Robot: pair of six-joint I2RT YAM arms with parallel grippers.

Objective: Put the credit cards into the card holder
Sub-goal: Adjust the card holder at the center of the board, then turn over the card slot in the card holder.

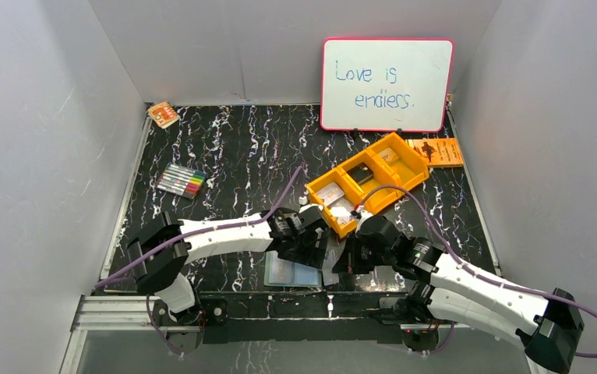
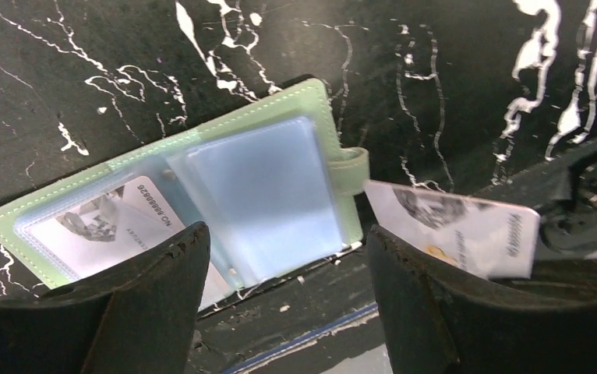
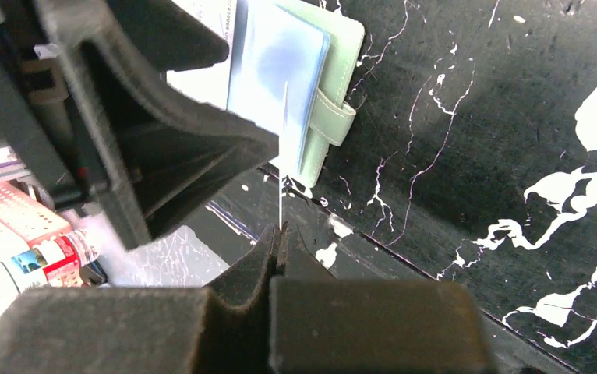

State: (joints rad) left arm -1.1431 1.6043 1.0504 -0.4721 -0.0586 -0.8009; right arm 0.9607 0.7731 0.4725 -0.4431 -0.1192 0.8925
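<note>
Black table (image 1: 233, 156) with white squiggles, grey walls all around, and a whiteboard (image 1: 385, 84) standing at the back. Right at the near edge, between my two arms, the card holder (image 1: 289, 274) lies open and flat. From the left wrist camera I can see its green edge and its clear pockets. A first card (image 2: 100, 226) sits inside the left pocket, so that one is done.

My left gripper (image 2: 287, 238) hangs just over the card holder with its jaws wide apart. It holds nothing. My right gripper (image 3: 277, 236) is squeezed tight on a second card (image 2: 451, 230). From the right wrist camera I see that card edge-on, like a thin white line, and it points at the card holder. From the left wrist camera it is just beside the holder's right edge. I cannot tell if it touches, but it is not in a pocket yet.

I think I am in the middle of the job. The second card has to slide into a free clear pocket. More pale cards (image 1: 331, 193) seem to lie in the orange tray (image 1: 351, 160) further back. I cannot count them from up here. They will need to go in too.
</note>
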